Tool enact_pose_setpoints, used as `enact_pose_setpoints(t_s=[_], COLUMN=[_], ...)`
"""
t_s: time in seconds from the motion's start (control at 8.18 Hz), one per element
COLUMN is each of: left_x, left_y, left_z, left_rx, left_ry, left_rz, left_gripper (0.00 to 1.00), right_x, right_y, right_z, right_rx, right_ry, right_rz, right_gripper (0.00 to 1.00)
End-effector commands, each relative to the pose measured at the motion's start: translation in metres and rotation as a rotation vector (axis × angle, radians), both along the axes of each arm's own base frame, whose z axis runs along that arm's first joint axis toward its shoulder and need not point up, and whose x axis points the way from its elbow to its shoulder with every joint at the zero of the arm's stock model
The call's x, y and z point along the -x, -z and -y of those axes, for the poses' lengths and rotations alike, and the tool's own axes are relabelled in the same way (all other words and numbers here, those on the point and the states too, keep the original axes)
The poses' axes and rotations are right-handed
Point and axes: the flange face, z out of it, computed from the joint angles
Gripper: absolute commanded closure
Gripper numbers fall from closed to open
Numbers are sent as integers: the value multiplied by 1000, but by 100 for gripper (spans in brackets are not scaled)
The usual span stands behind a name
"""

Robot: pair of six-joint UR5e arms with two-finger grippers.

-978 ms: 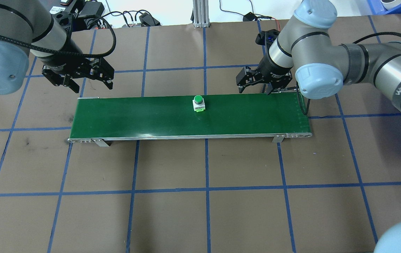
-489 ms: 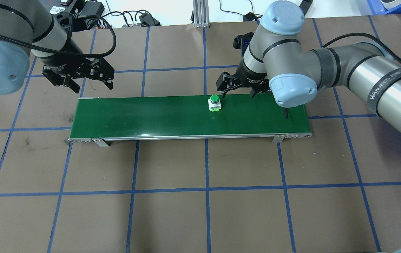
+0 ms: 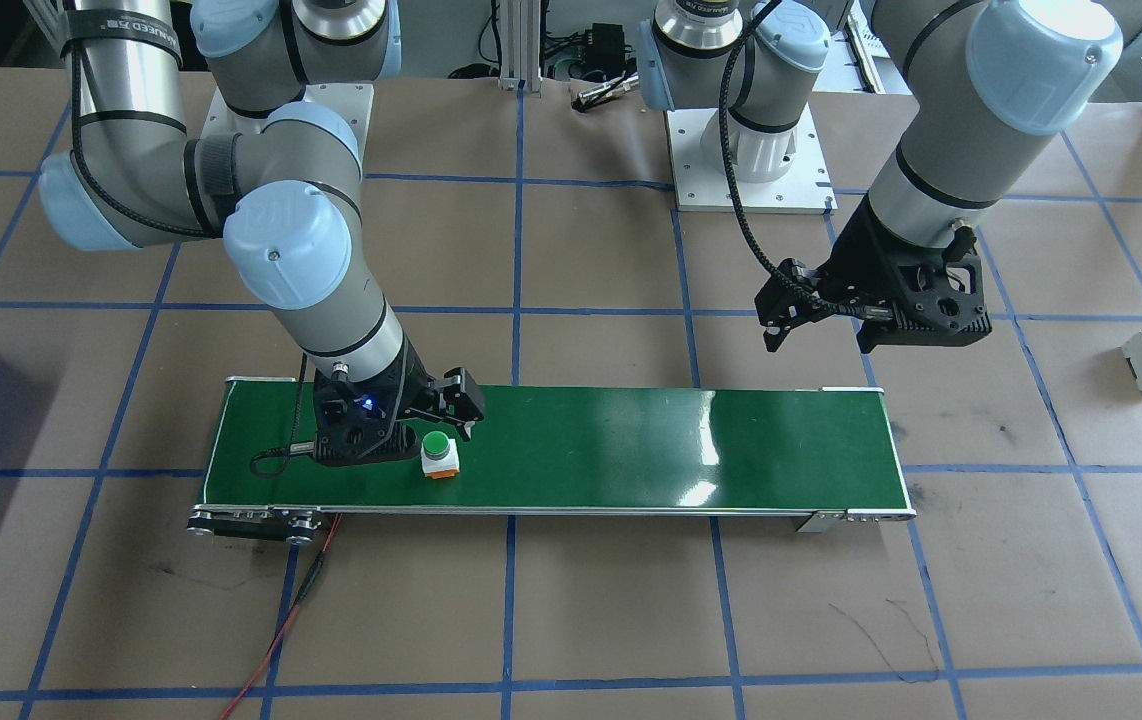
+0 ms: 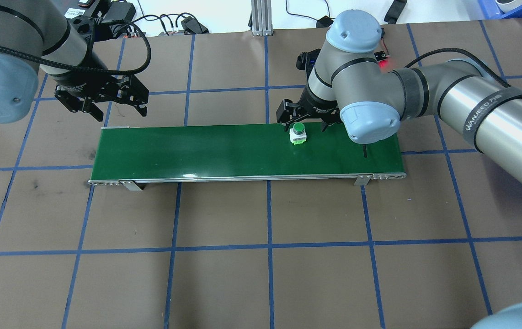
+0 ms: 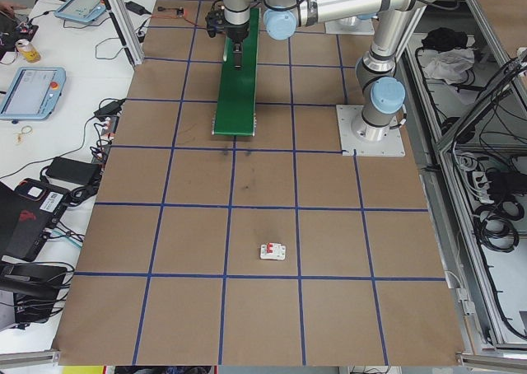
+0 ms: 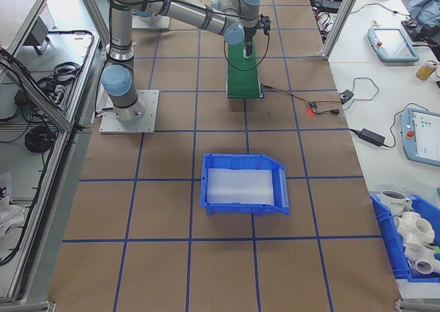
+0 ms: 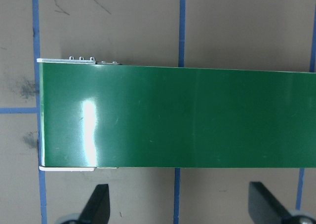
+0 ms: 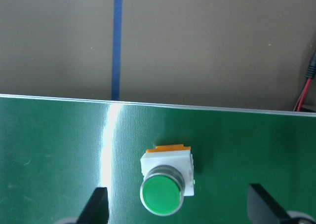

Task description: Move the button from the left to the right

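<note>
In the overhead view the right arm's wrist joint hides part of the right gripper (image 4: 304, 119). Its 2 fingers stand spread, straddling the button (image 4: 297, 133) without touching it. The button stands upright on the conveyor belt (image 4: 197, 151), near its far edge, toward its right end. The left gripper (image 4: 112, 106), spread and empty, hangs beyond the belt's far left corner.

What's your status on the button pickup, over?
Right hand open, poised over the button, not gripping. Left hand open, clear of the green conveyor belt. Button upright on belt, right of centre. Nothing in the way.
</note>
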Motion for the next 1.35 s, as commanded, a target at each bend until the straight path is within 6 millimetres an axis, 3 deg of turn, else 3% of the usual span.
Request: enact_pose_setpoints(t_s=[0.0, 0.24, 0.49, 0.61, 0.73, 0.86, 0.98, 1.1, 1.22], left_x=[0, 0, -2, -3, -3, -3, -3, -3, -3], left_y=[2, 2, -2, -2, -2, -2, -2, -2, -3], left_z=[2, 2, 1, 1, 1, 0, 1, 1, 0], left_rx=[-3, -4, 4, 6, 5, 4, 5, 5, 7], left_ry=[3, 6, 1, 0, 0, 0, 0, 0, 0], left_rz=[0, 1, -1, -4, -2, -1, -1, -1, -2], left_gripper=[0, 0, 0, 0, 0, 0, 0, 0, 0], right_x=[8, 14, 20, 33, 61, 105, 157, 221, 282], right_y=[21, 50, 44, 27, 11, -13, -36, -55, -59], right_z=[7, 11, 13, 21, 30, 43, 50, 57, 57], right_rx=[-7, -44, -39, -10, -3, 0, -2, 19, 19], right_ry=[-18, -34, -60, -48, -34, -70, -115, -178, -249], right_rz=[-103, -168, -175, -172, -171, -175, -182, -198, -210], right_gripper=[0, 29, 91, 100, 100, 100, 100, 100, 100])
